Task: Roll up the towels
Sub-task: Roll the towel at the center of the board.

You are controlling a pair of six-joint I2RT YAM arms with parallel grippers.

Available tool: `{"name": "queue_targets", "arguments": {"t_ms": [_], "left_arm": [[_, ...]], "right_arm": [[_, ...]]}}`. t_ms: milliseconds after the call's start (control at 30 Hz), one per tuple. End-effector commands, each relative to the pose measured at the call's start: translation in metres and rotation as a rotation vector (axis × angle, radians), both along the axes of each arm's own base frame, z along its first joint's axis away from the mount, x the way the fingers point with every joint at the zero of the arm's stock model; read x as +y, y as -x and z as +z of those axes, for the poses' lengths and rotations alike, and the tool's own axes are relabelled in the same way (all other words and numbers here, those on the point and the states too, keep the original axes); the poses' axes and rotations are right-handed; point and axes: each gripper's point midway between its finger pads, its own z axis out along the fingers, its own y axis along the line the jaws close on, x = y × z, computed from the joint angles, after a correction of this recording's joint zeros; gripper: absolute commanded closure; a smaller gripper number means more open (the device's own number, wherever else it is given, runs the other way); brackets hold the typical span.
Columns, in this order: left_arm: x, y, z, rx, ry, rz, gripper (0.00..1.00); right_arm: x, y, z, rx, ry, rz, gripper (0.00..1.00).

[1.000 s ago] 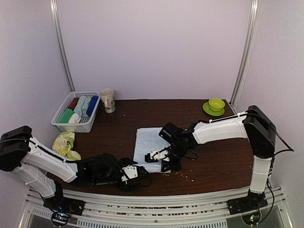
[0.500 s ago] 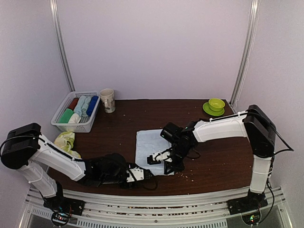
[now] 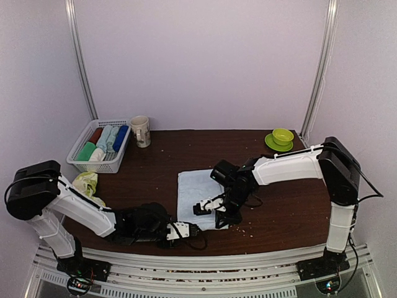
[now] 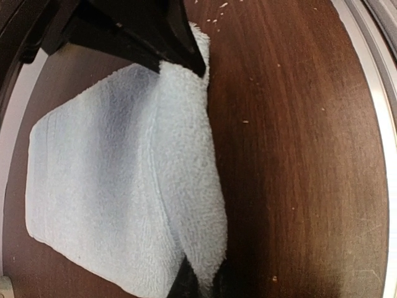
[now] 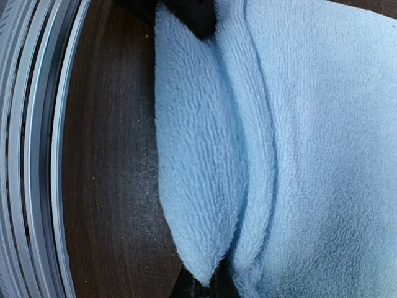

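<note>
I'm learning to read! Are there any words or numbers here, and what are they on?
No text here can be read.
Mug: any print is too small to read.
Yellow-green towel: white print, too blurred to read.
Pale blue towel: plain, no text.

We find no readable text, label, brand, number or sign in any view.
- On mug: side too small and blurred for us to tell any lettering.
- On yellow-green towel: we see pale print, but no letters or figures we can make out.
- On pale blue towel: close in both wrist views, we see only plain terry pile, nothing legible.
</note>
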Motion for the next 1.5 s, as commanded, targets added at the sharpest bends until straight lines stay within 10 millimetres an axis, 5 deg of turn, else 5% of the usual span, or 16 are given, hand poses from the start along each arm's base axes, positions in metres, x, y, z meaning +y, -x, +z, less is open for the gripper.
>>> {"name": "queue_targets", "arguments": {"t_ms": [0, 567, 700, 933, 1167, 1300, 1467], "left_arm": [[-0.008, 0.011, 0.004, 0.116, 0.028, -0.049, 1.0], [-0.004, 0.012, 0.004, 0.567, 0.079, -0.072, 1.0], [-0.006, 0.015, 0.0, 0.673, 0.073, -0.096, 1.0], [-0.001, 0.007, -0.016, 0.815, 0.083, -0.033, 1.0], [0.0, 0.005, -0.02, 0.954, 0.139, 0.004, 1.0], [0.0, -0.002, -0.027, 1.015, 0.155, 0.063, 1.0], [0.003, -0.012, -0.035, 1.081, 0.167, 0.169, 1.0]], "right_arm": [[-0.033, 0.003, -0.017, -0.005, 0.134, -0.027, 1.0], [-0.05, -0.02, -0.013, -0.115, 0.164, -0.069, 0.91], [-0.05, -0.028, -0.008, -0.144, 0.159, -0.088, 0.79], [-0.047, -0.055, 0.033, -0.327, 0.042, -0.173, 0.48], [-0.049, -0.075, 0.084, -0.535, -0.121, -0.303, 0.35], [-0.047, -0.064, 0.104, -0.695, -0.227, -0.305, 0.33], [-0.043, -0.028, 0.102, -0.855, -0.37, -0.233, 0.33]]}}
